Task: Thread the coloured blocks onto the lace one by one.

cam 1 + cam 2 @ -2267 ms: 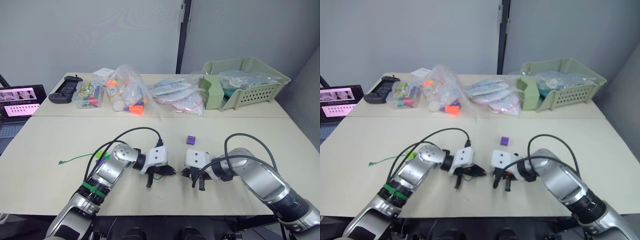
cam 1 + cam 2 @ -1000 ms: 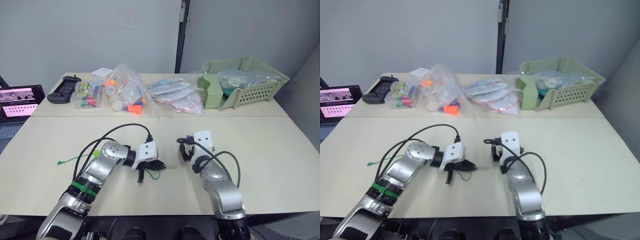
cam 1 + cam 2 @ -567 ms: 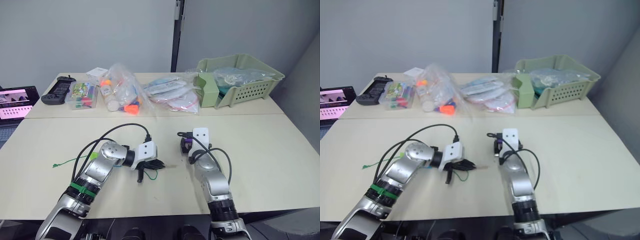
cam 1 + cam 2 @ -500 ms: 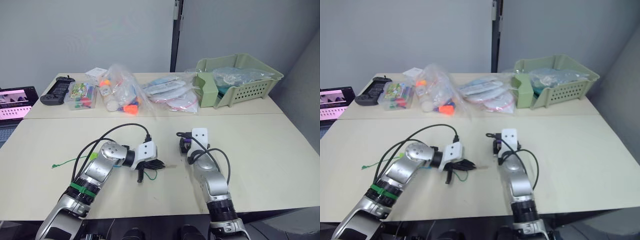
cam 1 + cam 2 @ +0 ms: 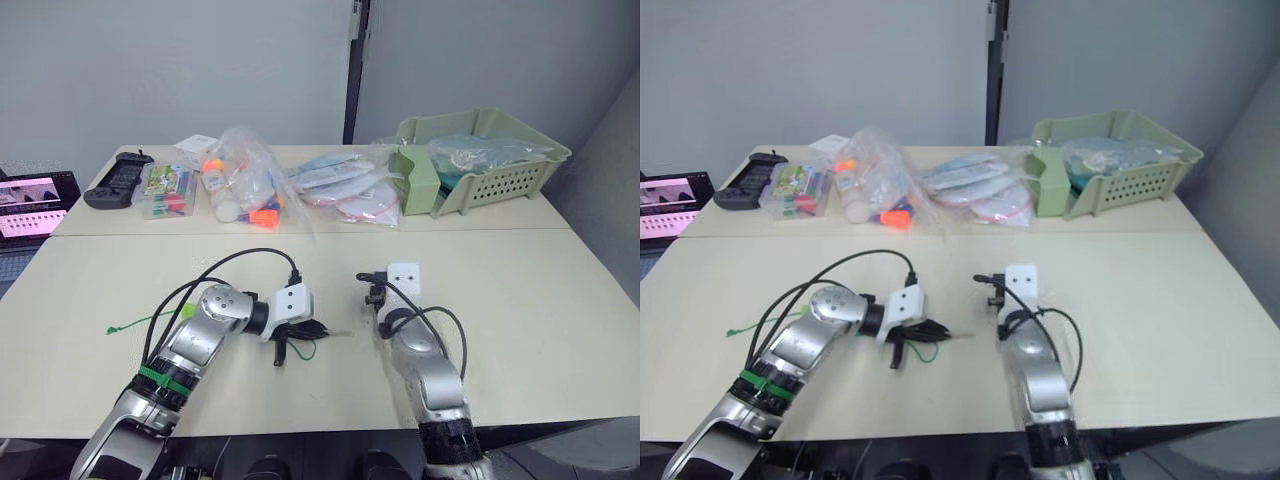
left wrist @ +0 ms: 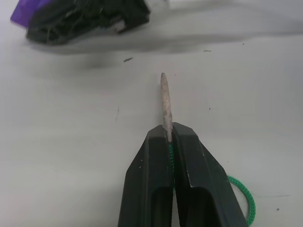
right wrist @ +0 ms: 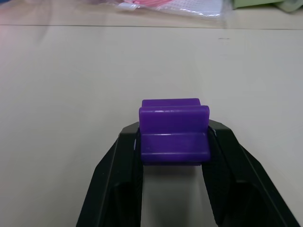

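Observation:
A purple block (image 7: 174,128) sits between the fingers of my right gripper (image 7: 175,135), which is shut on it just above the table. In the head view that right gripper (image 5: 374,293) is at mid-table. A short way to its left, my left gripper (image 5: 312,328) is shut on the lace (image 6: 164,101). The pale stiff tip sticks out past the fingertips (image 6: 158,142) toward the right gripper (image 6: 85,19). Just in front of the left gripper, the green string loops (image 5: 305,350) on the table. Its far knotted end (image 5: 120,327) lies to the left.
At the back right of the far table stands a green basket (image 5: 500,165). Plastic bags (image 5: 250,185) of toy pieces, a clear box (image 5: 168,190) and a black controller (image 5: 112,187) lie along the back. A laptop screen (image 5: 25,195) is at the far left.
My right gripper left its spot beside the left gripper, went back to the purple block lying on the table and shut on it. The left gripper kept hold of the lace and hardly moved.

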Controlling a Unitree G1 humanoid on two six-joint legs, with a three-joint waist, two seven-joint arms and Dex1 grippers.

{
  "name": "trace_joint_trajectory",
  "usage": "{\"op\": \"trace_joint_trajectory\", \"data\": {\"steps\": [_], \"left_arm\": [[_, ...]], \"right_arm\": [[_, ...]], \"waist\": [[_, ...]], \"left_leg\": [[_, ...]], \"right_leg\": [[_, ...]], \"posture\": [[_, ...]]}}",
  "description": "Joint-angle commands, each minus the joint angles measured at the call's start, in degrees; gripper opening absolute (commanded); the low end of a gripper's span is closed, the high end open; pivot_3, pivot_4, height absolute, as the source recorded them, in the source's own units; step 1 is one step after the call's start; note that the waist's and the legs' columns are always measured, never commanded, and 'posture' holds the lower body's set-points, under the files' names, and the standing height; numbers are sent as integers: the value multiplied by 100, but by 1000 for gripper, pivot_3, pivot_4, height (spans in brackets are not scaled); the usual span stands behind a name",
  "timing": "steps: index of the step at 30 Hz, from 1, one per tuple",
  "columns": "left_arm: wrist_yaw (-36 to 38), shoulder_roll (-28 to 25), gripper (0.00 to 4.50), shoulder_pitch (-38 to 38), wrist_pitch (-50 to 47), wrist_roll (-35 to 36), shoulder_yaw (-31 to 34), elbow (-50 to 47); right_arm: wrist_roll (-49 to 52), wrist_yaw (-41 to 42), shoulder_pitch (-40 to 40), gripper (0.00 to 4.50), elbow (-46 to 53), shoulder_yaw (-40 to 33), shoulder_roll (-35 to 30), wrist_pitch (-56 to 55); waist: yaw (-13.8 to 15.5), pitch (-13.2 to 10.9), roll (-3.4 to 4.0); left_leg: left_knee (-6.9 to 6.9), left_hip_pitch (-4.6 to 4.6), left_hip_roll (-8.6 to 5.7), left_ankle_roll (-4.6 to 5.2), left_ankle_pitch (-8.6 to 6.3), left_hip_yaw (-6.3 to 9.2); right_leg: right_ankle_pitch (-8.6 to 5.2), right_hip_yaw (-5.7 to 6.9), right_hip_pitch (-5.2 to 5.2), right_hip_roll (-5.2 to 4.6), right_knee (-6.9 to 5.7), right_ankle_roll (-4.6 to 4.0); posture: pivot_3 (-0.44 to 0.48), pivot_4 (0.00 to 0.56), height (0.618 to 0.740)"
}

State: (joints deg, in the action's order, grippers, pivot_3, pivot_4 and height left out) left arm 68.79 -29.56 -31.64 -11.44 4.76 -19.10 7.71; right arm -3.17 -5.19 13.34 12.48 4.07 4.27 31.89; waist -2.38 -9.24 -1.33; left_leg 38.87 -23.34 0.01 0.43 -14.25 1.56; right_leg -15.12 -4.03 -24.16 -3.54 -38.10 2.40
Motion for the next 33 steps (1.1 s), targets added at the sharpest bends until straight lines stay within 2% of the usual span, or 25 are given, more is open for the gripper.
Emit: {"op": "trace_joint_trajectory", "data": {"steps": [1,4,9,18,19,23,24,26,27,29,33], "left_arm": [[-48,4,0,-96,61,63,125,-26],[-48,22,0,-142,78,56,121,40],[20,-17,0,-223,94,47,119,105],[68,-58,0,-243,113,39,104,136],[67,-57,0,-242,113,38,104,136],[53,-43,0,-239,98,38,104,132],[46,-39,0,-234,93,39,104,121],[39,-37,0,-226,85,43,105,105],[37,-37,0,-223,82,46,107,100],[22,-26,0,-221,71,50,109,88],[-8,5,0,-215,50,58,102,56]], "right_arm": [[54,-53,-830,1170,1505,519,260,661],[65,-140,-1378,1170,2092,877,275,1043],[284,-263,-2220,1169,2081,1150,409,1315],[691,-306,-2198,1169,1894,1076,393,847],[695,-311,-2181,2243,1947,1078,375,750],[546,-94,-1985,3540,2460,1176,-139,244],[510,36,-1969,3983,2617,1201,-324,184],[497,247,-1978,4457,2810,1205,-567,159],[511,325,-1987,4457,2871,1193,-654,165],[748,982,-1814,4457,3219,1137,-1219,216],[2047,2702,-1296,4457,3395,525,-2283,468]], "waist": [[-5,0,0],[-22,0,0],[-3,0,0],[-26,8,-14],[-23,8,-14],[-13,8,-13],[-13,8,-13],[-9,8,-13],[-3,8,-13],[0,7,-14],[-2,6,-16]], "left_leg": [[-1,-2,1,0,0,1],[2,0,0,0,0,-1],[4,10,6,3,12,-1],[2,17,10,4,12,-1],[2,17,12,4,12,-1],[4,10,9,4,13,-2],[5,6,7,4,13,-2],[5,5,6,4,13,-3],[6,6,5,4,13,-2],[7,6,4,4,13,-1],[12,8,2,4,13,-2]], "right_leg": [[0,1,-1,1,2,0],[0,-3,0,0,0,0],[0,0,8,7,2,0],[-1,2,17,10,4,0],[-1,2,16,12,4,0],[-1,1,11,9,4,1],[-1,1,8,7,4,1],[-1,0,8,7,4,1],[-1,0,9,6,4,1],[-1,3,11,7,5,1],[-1,2,18,7,9,1]], "posture": [[0,150,740],[0,150,740],[0,150,740],[0,150,740],[0,150,740],[0,150,740],[0,150,740],[0,150,740],[0,150,740],[0,150,740],[0,150,740]]}}
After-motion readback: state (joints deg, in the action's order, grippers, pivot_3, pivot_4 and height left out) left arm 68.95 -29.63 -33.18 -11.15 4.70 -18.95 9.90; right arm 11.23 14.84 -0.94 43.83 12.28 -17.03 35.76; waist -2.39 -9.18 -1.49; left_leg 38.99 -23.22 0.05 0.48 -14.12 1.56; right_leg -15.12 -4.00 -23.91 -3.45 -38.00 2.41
